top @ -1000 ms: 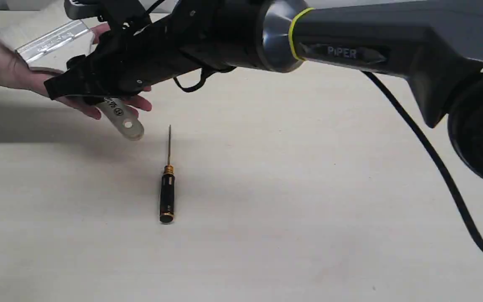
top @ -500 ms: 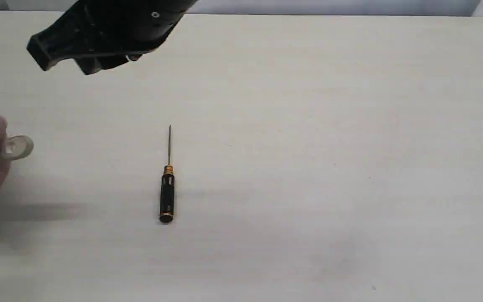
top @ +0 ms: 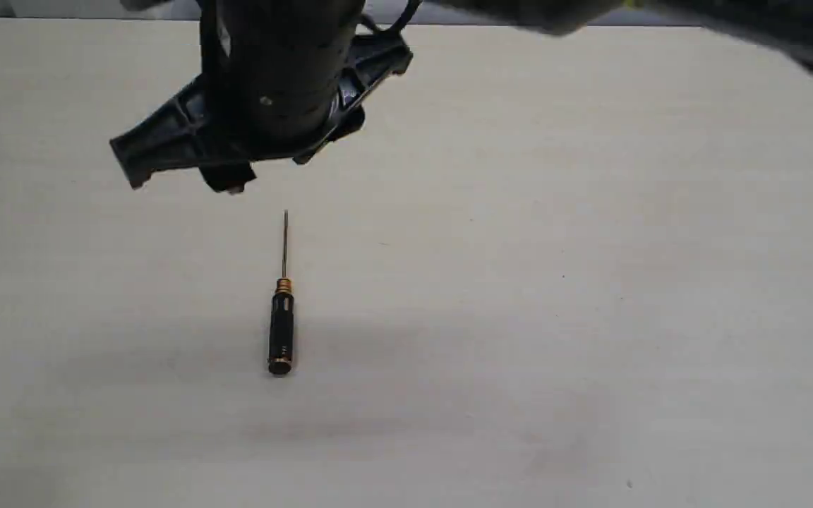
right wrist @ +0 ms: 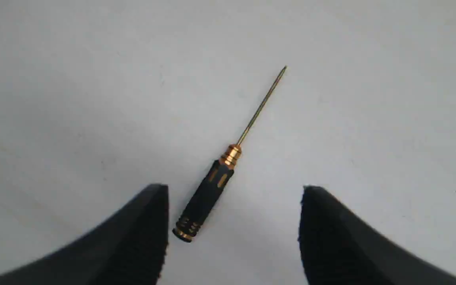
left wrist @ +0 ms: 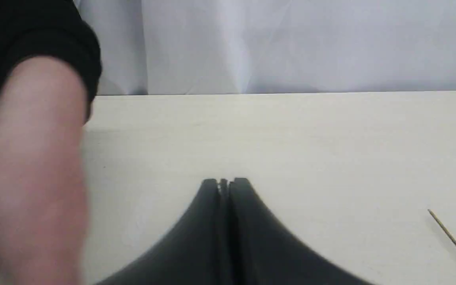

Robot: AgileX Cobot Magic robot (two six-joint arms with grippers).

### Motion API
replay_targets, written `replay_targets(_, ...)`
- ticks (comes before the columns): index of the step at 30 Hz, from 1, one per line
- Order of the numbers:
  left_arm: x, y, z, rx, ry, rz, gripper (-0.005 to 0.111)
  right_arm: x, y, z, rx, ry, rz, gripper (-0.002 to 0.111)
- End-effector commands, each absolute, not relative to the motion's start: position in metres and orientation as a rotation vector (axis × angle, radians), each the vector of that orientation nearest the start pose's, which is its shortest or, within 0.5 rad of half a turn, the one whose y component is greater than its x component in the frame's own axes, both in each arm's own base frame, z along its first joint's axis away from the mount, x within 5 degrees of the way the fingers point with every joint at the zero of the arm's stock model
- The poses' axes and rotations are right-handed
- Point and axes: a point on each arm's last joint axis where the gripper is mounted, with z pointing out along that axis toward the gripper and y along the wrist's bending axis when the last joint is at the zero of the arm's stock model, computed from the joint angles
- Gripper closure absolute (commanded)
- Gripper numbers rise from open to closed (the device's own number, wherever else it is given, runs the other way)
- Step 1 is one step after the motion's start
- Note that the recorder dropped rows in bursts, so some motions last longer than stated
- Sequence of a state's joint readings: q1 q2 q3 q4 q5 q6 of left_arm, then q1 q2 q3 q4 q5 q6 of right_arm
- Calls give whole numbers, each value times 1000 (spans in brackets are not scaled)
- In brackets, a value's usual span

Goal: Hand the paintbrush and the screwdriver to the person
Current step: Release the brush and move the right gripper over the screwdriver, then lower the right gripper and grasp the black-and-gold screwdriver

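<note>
The screwdriver (top: 281, 324) lies flat on the pale table (top: 590, 282), handle toward the near edge of the exterior view, shaft pointing away. That view shows a black gripper hanging over the table just beyond the shaft's tip, its fingers hard to read. The right wrist view is clearer: the right gripper (right wrist: 234, 190) has its fingers spread wide above the screwdriver's handle, touching nothing. Only the left wrist view shows the left gripper (left wrist: 225, 183), fingers pressed together with nothing between them, and the person's hand (left wrist: 34, 178), blurred, with a dark cuff, near the table's edge. Half a second ago that hand held the paintbrush handle at the exterior view's left edge; both are gone from it now. The gripper has swung in from the upper left. The screwdriver has not moved.
</note>
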State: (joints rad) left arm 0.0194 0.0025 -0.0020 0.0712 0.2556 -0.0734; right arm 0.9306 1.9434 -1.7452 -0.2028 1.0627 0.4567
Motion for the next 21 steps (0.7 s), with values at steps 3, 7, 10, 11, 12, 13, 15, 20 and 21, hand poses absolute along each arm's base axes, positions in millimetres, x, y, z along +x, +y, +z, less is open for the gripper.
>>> replay_targets(3, 55, 2, 191, -29, 1732, 17, 107, 273, 344, 247, -701, 2697, 124, 55)
replay_targets(7, 55, 2, 191, -29, 1732, 17, 107, 278, 353, 221, -689, 2726, 125, 55)
replay_targets(10, 55, 2, 190, -31, 1735, 15, 107, 280, 356, 207, -687, 2745, 109, 55)
replay_targets(11, 55, 2, 190, -31, 1735, 15, 107, 281, 357, 202, -690, 2750, 103, 55)
replay_targets(12, 55, 2, 191, -31, 1733, 15, 107, 281, 359, 198, -692, 2751, 102, 55)
replay_targets(13, 55, 2, 191, -31, 1733, 15, 107, 282, 360, 193, -690, 2750, 109, 55)
replay_targets(15, 55, 2, 191, -31, 1733, 15, 107, 283, 363, 187, -688, 2752, 127, 55)
replay_targets(20, 55, 2, 191, -31, 1733, 15, 107, 286, 368, 167, -674, 2782, 151, 55)
replay_targets(21, 55, 2, 191, -31, 1733, 15, 107, 286, 368, 162, -677, 2791, 141, 55)
